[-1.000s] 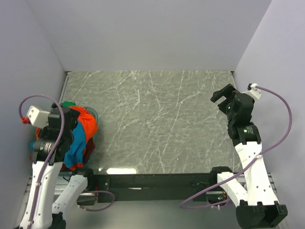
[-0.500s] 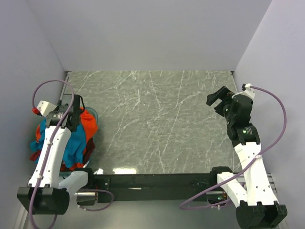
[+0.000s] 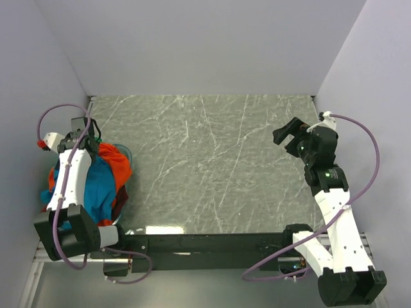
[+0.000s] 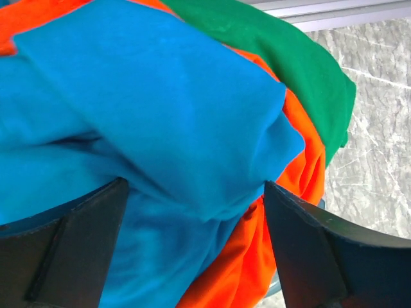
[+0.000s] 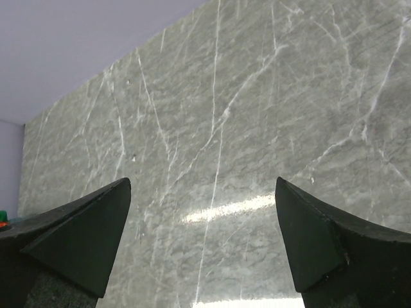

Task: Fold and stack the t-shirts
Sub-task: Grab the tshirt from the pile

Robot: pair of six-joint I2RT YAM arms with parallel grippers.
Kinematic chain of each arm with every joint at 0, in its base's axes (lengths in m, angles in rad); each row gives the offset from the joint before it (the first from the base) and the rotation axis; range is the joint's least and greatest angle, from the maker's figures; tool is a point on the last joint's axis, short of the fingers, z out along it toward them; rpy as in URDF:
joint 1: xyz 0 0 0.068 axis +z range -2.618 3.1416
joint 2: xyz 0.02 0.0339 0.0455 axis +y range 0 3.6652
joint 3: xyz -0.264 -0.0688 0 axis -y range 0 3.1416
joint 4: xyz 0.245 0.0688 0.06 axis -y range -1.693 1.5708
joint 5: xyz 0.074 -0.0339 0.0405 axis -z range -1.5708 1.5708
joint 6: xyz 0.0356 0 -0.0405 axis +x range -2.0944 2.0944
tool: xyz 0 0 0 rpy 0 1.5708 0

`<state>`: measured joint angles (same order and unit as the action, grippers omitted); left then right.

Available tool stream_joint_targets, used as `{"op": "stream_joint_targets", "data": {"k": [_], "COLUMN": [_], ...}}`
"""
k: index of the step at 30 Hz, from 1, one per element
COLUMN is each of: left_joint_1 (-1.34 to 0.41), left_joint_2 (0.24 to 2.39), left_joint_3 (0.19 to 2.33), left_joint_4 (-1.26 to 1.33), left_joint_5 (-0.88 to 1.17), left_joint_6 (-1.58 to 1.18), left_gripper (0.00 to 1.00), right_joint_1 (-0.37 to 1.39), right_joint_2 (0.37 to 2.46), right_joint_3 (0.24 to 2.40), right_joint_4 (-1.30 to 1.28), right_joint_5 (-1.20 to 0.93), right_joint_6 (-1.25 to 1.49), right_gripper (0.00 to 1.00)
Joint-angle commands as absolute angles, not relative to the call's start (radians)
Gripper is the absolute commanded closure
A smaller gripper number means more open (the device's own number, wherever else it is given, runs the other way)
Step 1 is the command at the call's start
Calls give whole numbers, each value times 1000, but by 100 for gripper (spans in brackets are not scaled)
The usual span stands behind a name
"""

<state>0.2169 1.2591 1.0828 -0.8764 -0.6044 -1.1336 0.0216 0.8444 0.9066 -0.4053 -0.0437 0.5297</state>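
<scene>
The t-shirts lie in one crumpled heap at the table's left edge. In it a teal blue shirt (image 3: 96, 189) lies on top, with a bright orange shirt (image 3: 119, 168) on its right side. A bit of red shirt (image 3: 46, 206) shows at the near left. My left gripper (image 3: 90, 133) hangs over the heap's far end. In the left wrist view it (image 4: 196, 205) is open. Its fingers straddle a fold of the teal shirt (image 4: 148, 109), with the orange shirt (image 4: 257, 256) and a green shirt (image 4: 282, 64) beside it. My right gripper (image 3: 286, 131) is open over bare marble (image 5: 212, 128).
The marble table (image 3: 205, 167) is walled at the back and on both sides. A thin pale rim (image 3: 128, 154) shows at the heap's right side. The left wall is close behind the heap.
My left arm has lowered its gripper toward the heap. My right gripper has drifted slightly left.
</scene>
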Motion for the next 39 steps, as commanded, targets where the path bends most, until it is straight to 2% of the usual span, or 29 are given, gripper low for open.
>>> {"op": "stream_joint_targets", "data": {"k": [1, 3, 4, 6, 7, 14, 20, 29, 39], "left_joint_1": [239, 256, 259, 259, 261, 259, 259, 259, 259], "left_joint_2": [1285, 1307, 1322, 1338, 1342, 1272, 1154, 933, 795], "left_joint_3": [1075, 1080, 1083, 1098, 1103, 1103, 1094, 1149, 1215], "left_joint_4": [-796, -792, -787, -798, -807, -825, -860, -864, -668], "left_joint_5": [-580, -565, -560, -549, -554, -546, -526, -471, -217], "left_joint_6": [-1082, -1072, -1059, -1049, -1049, -1046, -1009, -908, -799], "left_gripper": [10, 16, 31, 46, 58, 90, 99, 99, 99], "right_joint_1": [20, 21, 23, 21, 21, 20, 21, 20, 23], "right_joint_2": [870, 882, 893, 899, 903, 908, 916, 874, 674], "right_joint_3": [922, 928, 931, 937, 937, 931, 933, 942, 841], "right_joint_4": [-385, -393, -396, -402, -400, -391, -379, -370, -362], "right_joint_5": [-92, -97, -100, -104, -106, -112, -130, -189, -180], "right_joint_6": [505, 503, 503, 502, 502, 503, 499, 492, 474], "right_gripper": [1, 3, 3, 3, 4, 4, 4, 4, 6]}}
